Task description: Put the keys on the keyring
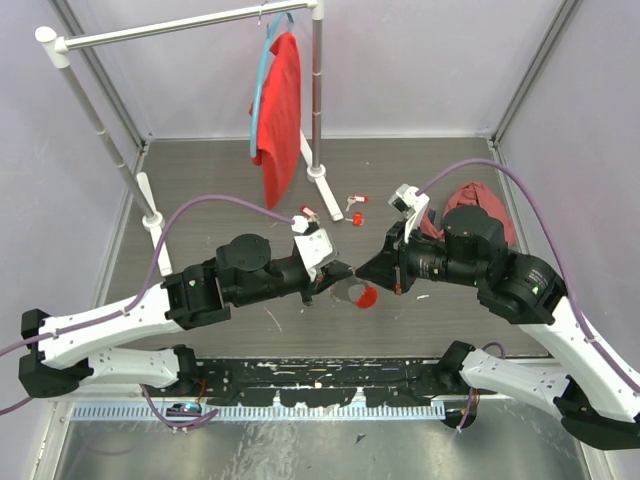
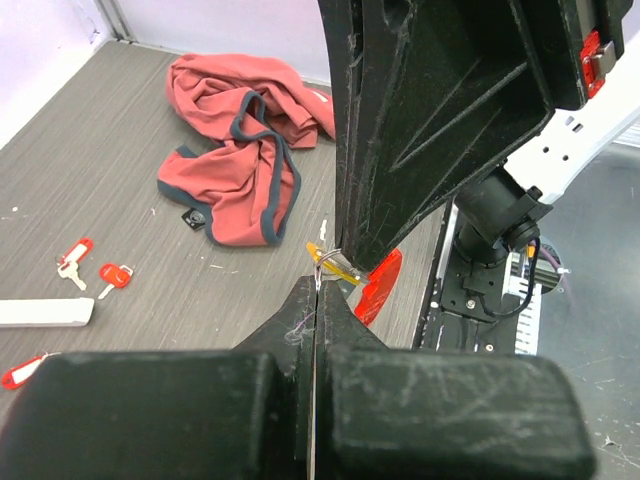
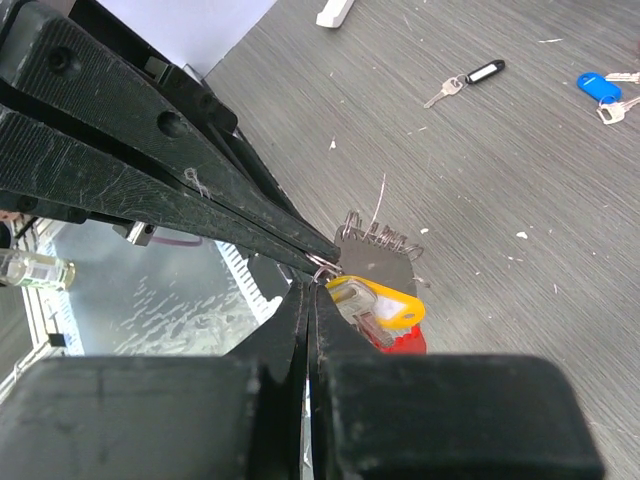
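The left claw (image 2: 316, 292) had its black fingers pressed together on a thin wire of the keyring (image 2: 381, 283), whose red plastic piece hung just below. Tip to tip with it, the right claw (image 3: 311, 292) was clamped on that same wire above the front middle of the grey table (image 1: 200, 190). Farther back lay red-tagged keys (image 1: 355, 201), a black-tagged key (image 3: 470, 77) and a blue-tagged key (image 3: 597, 85). A crumpled red cloth (image 2: 220, 195) lay to the right, and a red garment (image 1: 283, 110) hung from the rack (image 1: 180, 24).
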Available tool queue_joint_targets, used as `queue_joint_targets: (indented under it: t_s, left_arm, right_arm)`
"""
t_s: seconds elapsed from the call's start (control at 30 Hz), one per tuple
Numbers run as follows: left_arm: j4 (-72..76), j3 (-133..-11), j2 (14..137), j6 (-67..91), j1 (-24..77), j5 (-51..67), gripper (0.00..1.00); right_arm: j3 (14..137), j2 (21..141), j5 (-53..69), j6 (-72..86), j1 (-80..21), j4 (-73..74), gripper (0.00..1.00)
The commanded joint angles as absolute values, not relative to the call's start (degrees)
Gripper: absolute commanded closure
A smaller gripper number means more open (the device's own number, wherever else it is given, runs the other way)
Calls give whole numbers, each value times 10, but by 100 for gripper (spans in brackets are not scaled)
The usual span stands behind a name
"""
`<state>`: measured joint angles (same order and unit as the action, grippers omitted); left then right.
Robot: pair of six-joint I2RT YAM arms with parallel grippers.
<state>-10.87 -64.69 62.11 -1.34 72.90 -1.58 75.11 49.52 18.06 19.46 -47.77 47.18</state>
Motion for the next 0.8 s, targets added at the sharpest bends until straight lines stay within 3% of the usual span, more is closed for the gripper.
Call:
queue_joint_targets:
  t_s: [0.0, 0.77]
  left_arm:
    - [-84, -675, 617, -20, 730, -22, 100]
    - [-80, -670, 613, -24, 731, 11, 100]
  right_arm:
    - [759, 496, 147, 199, -478, 463, 99]
    - [757, 502, 89, 210, -478, 491, 99]
